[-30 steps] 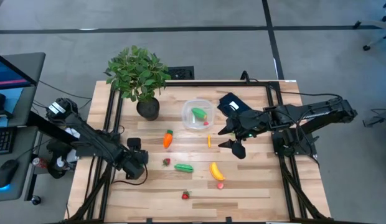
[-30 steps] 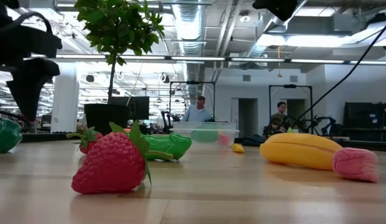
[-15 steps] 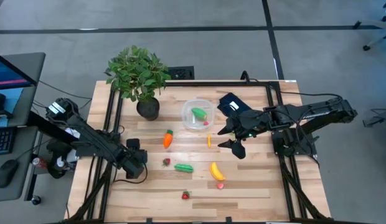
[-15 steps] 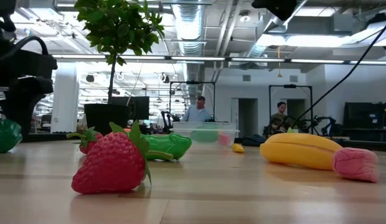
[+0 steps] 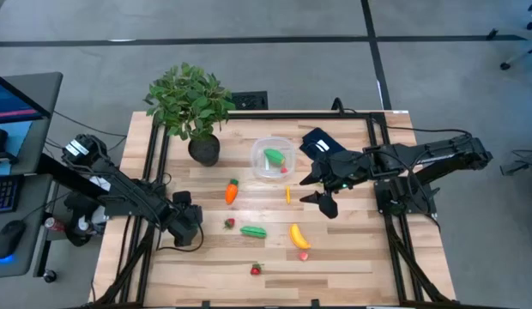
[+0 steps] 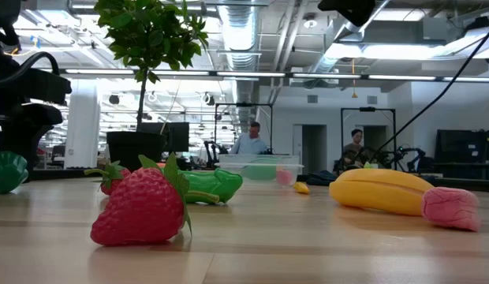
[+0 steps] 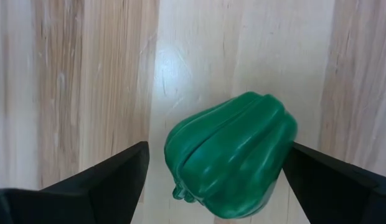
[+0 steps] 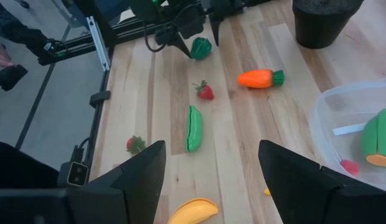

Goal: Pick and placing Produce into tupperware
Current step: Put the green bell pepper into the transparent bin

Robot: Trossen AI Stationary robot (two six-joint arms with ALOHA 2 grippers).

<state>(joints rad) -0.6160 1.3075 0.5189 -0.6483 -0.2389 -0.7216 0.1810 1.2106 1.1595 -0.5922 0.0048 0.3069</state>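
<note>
Left gripper [image 7: 215, 180] wide open, empty, straddling the glossy ribbed green toy pepper [image 7: 230, 155]; off-centre closing could squirt that rounded plastic sideways.

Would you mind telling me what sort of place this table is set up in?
Probably a robotics lab or open workshop: exposed ceiling ducts, a person seated at a screen behind the table, and black metal test frames beyond.

A green pepper [image 7: 229, 158] lies on the wooden table [image 7: 87, 74], between the left gripper's [image 7: 215, 186] two dark fingers [image 7: 109, 180], which stand wide apart without touching it.
</note>
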